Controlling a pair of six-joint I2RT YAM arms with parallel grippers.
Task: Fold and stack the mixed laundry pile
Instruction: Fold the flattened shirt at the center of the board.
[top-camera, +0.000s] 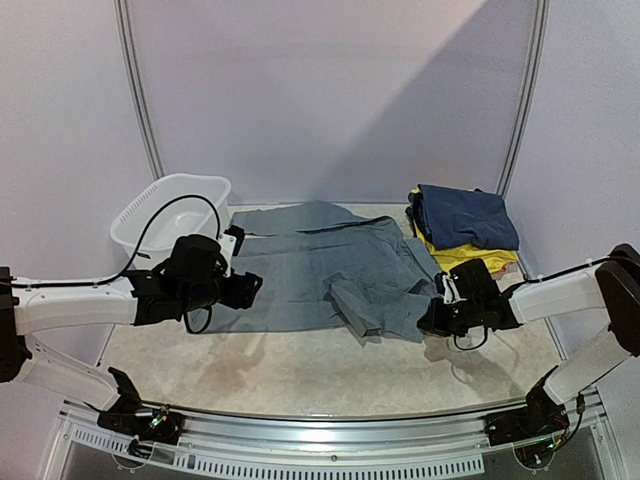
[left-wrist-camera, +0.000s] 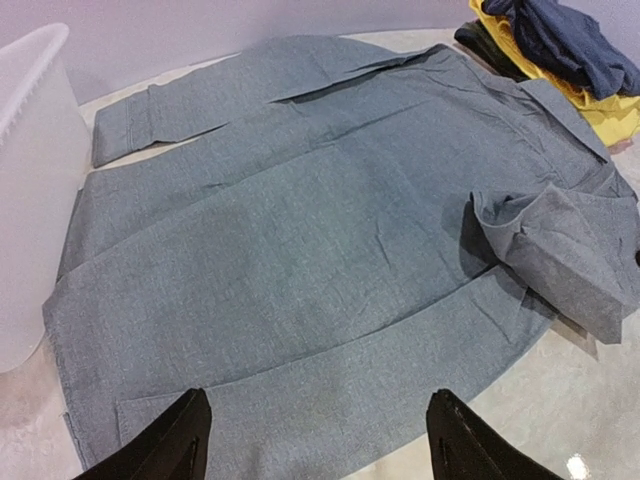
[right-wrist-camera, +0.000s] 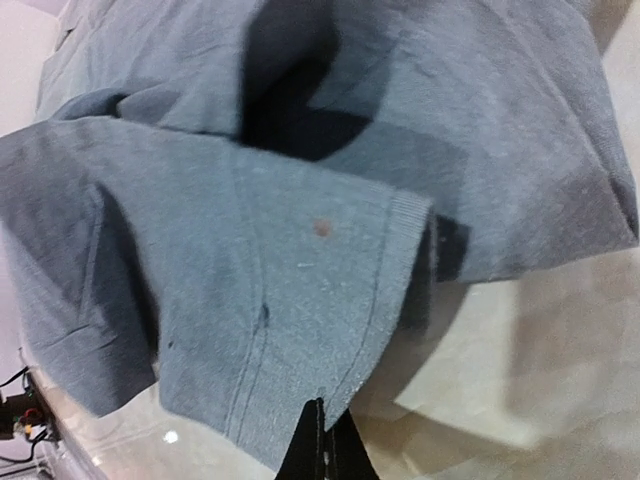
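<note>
Nearest the arm bases, the right gripper is pinched fully closed on the edge of a buttoned cuff of the grey garment. The flap is raised enough to throw a shadow on the table. The left gripper hovers wide open and empty well above the garment's left part. The garment lies spread flat across the middle of the table, one sleeve doubled onto its body on the right side. Beyond it, at the far right, a navy top sits folded on a yellow garment, just beside the grey cloth's far corner. A white basin stands at the far left. The step in hand appears to be folding the sleeve inward. Done well, the right arm would carry the cuff low and level across the body so the crease comes out straight. The left gripper could pin the hem against sliding, and the cuff should be let go only once it lies flat.
</note>
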